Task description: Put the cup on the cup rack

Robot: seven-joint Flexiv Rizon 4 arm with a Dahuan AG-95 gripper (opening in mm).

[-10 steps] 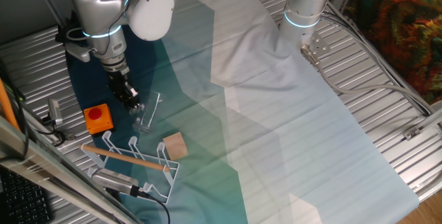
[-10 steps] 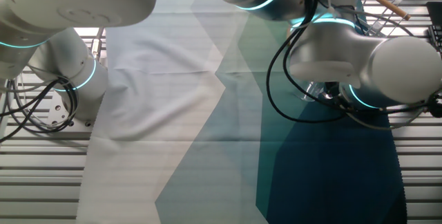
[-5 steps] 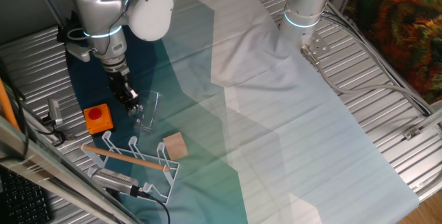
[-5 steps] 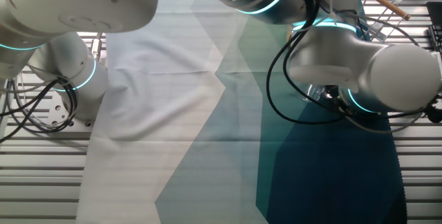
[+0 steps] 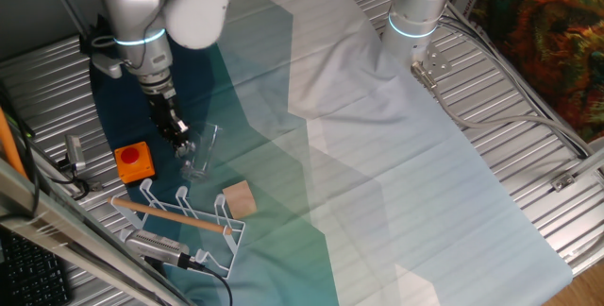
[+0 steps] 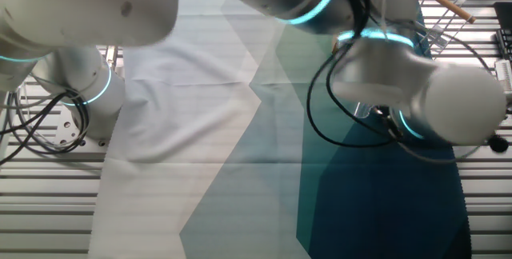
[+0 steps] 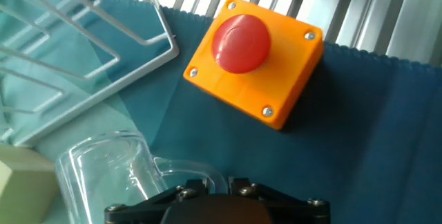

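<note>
While clamped at the handle, cup still on the cloth beside the gripper.
Compared with a second ago: arm's upper joints swung a little toward the far-left corner, nothing else shifted. Large slatted metal bench draped with cloth in white, pale teal and dark blue bands; second arm's base at the far side. Cup rack at the near-left cloth edge, wooden rod lying across it. Tan block just beside the rack. Orange box with red button near the cup. Cup's long axis roughly horizontal, handle turned toward the gripper, jaws closed narrowly on it.
</note>
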